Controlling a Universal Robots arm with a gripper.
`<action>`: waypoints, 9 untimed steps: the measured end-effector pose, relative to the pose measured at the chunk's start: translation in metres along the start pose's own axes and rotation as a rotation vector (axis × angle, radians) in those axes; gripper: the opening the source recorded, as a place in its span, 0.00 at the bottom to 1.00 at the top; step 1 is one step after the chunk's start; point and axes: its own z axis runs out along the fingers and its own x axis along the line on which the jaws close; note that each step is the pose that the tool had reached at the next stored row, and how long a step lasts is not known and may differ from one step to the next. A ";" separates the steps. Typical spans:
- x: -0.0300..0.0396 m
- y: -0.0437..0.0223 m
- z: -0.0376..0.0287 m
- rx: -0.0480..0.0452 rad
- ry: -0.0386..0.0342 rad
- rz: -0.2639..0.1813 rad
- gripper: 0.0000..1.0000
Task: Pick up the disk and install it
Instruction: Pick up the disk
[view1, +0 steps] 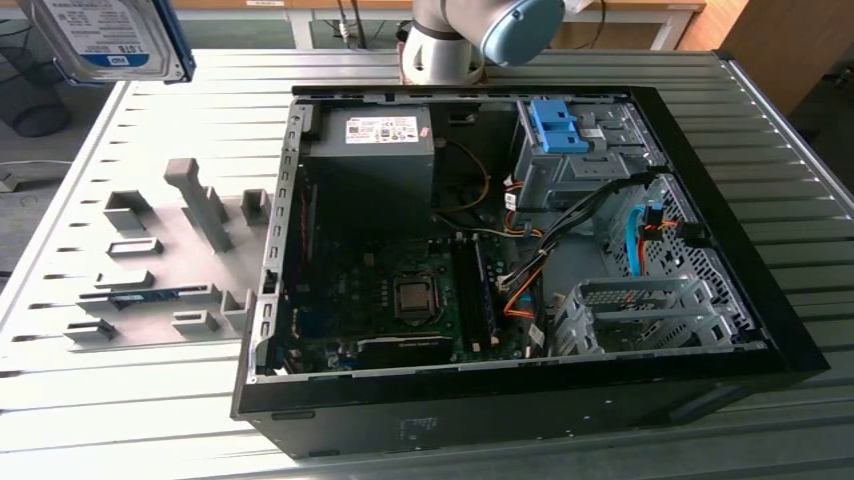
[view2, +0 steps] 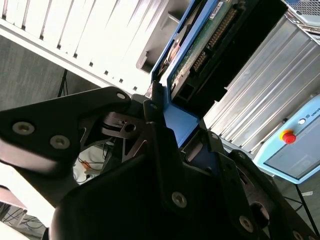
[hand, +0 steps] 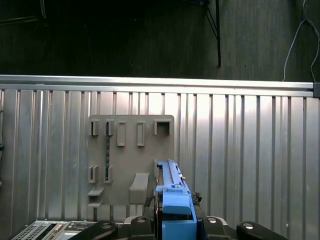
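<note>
The disk hangs in the air at the exterior view's upper left, above the slatted table, showing its silver face and white-and-blue label. In both wrist views my gripper is shut on it. The black fingers clamp the bright blue bracket at the end of the disk. In the first wrist view the disk stands edge-on, with my gripper closed around its blue end, well above the grey fixture plate.
An open computer case lies on the slatted table, with a grey power-supply box, a blue bracket in the drive cage and a metal cage. A grey fixture plate lies beside it. A pendant is nearby.
</note>
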 end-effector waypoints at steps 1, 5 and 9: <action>0.0000 -0.0007 0.0000 0.0000 0.0000 0.000 0.37; 0.0000 -0.0035 0.0000 0.0000 0.0000 0.000 0.37; 0.0000 -0.0058 -0.0001 0.0000 0.0000 0.000 0.37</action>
